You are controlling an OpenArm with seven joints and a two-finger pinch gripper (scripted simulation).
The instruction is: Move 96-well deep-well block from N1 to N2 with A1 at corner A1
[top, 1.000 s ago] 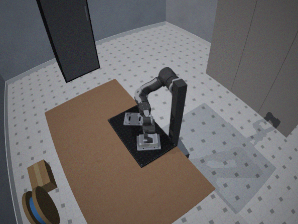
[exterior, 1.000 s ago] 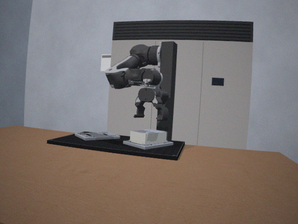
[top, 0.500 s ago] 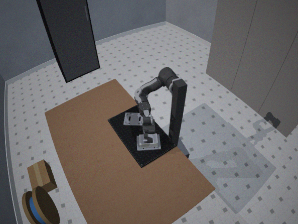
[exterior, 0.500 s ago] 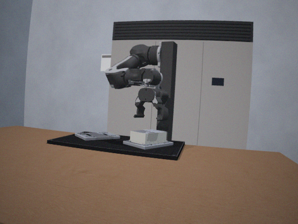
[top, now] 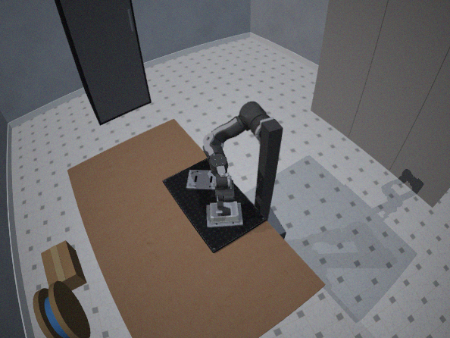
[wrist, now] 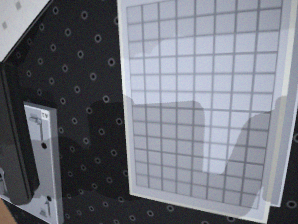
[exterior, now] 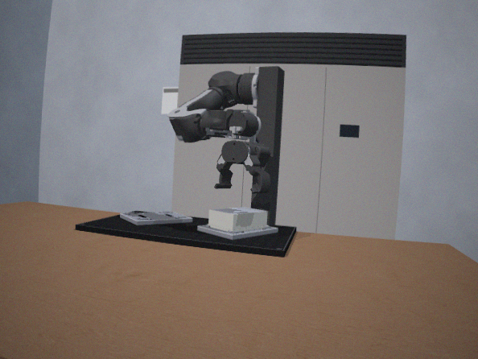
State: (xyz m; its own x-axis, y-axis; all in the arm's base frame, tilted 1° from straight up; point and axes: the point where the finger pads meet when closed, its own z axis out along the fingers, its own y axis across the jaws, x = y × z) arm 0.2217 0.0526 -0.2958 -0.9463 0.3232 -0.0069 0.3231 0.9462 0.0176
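Gripper (exterior: 242,186) open, fingers spread, nothing between them; hanging mid-frame in the exterior view, well above the block (exterior: 237,219) and apart from it.

Block white, sitting flat in the right-hand nest (exterior: 263,232), lower centre of that frame. Same block in the top view (top: 235,212), just below centre, half hidden under the gripper (top: 223,208). In the wrist view, well grid (wrist: 200,95) filling the upper right of the frame, pale squares between grey lines, with the shadow of the two fingers across its lower half. Cut-off corner not made out in any view.

Second nest (exterior: 154,217) bare, to the left of the block in the exterior view; in the top view (top: 200,179) just above and left of the block. In the wrist view only one end of it (wrist: 42,160) showing, at the lower left, with small dark marks near its top and bottom, too small to read. No other writing legible anywhere.

Both nests on a black board (exterior: 257,246) dotted with holes, the dots seen only from the wrist (wrist: 80,70). Board on a brown table (top: 125,212). Black column (top: 270,167) carrying the arm at the board's right edge.

In the top view: tiled floor (top: 212,72), dark cabinet (top: 107,57) at upper left, cardboard box (top: 62,265) and cable reel (top: 60,314) at lower left. In the exterior view: beige cabinet (exterior: 362,161) with a slatted black top behind the arm.
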